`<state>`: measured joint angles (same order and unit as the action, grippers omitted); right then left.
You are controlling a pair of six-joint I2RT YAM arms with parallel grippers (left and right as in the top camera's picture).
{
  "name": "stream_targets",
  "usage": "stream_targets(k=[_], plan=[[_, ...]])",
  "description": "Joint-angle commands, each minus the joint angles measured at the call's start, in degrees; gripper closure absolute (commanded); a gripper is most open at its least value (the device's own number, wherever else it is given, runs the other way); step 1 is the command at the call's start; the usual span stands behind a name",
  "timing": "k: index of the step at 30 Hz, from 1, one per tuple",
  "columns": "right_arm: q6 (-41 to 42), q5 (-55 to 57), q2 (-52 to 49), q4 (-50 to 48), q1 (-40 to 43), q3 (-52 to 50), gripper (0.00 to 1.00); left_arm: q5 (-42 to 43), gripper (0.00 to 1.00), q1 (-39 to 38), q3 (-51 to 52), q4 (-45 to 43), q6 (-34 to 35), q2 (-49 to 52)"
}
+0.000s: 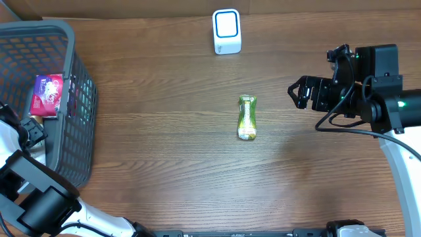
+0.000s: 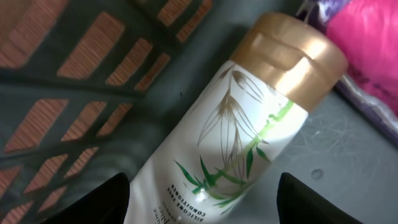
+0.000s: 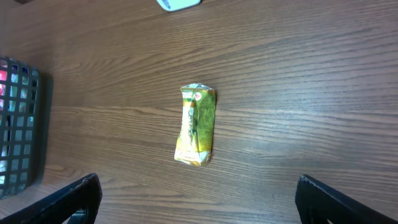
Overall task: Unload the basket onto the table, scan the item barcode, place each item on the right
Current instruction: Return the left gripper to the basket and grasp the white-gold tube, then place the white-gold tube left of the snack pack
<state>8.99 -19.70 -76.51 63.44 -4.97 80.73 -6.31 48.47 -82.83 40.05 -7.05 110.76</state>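
The green packet [image 1: 247,118] lay flat mid-table [image 1: 164,145], its length pointing toward the white scanner [image 1: 227,31] at the far edge, only bare wood between them. The right end effector [image 1: 296,93] hung to the packet's right, jaws wide, holding nothing. In the grey basket [image 1: 79,85] at the left lay a pink pack [image 1: 47,95] and a gold-capped bottle [image 2: 249,124]. The left end effector [image 2: 202,202] hovered over the bottle, jaws apart either side.

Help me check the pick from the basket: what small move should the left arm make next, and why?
Probably ease the left gripper down and close on the white bottle. Its fingers stand open either side of the bottle, which lies in the basket beside a pink packet, so nothing seems held yet.
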Motion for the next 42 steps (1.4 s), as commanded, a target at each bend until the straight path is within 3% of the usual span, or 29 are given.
stream_targets(k=[1, 6, 9, 11, 13, 22, 36, 39, 42], plan=[[0.0, -0.52, -0.09, 0.33, -0.15, 0.98, 0.0, -0.85, 0.33, -0.15, 0.98, -0.26, -4.39, 2.08], [0.0, -0.52, -0.09, 0.79, -0.15, 0.98, 0.0, -2.03, 0.38, -0.13, 1.01, 0.98, -4.55, 4.66], [0.0, -0.52, -0.09, 0.76, -0.15, 0.98, 0.0, -2.49, 0.61, 0.0, 1.01, 1.38, -4.57, 5.86], [0.0, -0.52, -0.09, 0.79, -0.15, 0.98, 0.0, -2.49, 0.83, -0.24, 0.94, 0.7, -4.52, 5.79], [-0.02, -0.52, -0.09, 0.79, -0.15, 0.98, 0.0, -2.71, 0.96, -0.5, 0.39, 0.63, -4.52, 5.75], [-0.02, -0.5, -0.09, 0.61, -0.15, 0.98, 0.0, -2.84, 0.96, -4.33, -11.32, 10.29, -1.29, 5.7], [-0.02, -0.52, -0.09, -0.04, -0.15, 0.98, 0.0, -2.91, 0.96, -19.76, -62.4, 36.41, 2.62, 5.55], [-0.02, -0.52, -0.09, 0.15, -0.15, 0.98, 0.0, -2.73, 0.96, -22.47, -71.08, 41.72, 8.04, 4.7], [0.0, -0.52, -0.09, 0.28, -0.15, 0.98, 0.0, 0.79, 0.96, -26.88, -76.04, 49.9, 18.14, 2.34]])
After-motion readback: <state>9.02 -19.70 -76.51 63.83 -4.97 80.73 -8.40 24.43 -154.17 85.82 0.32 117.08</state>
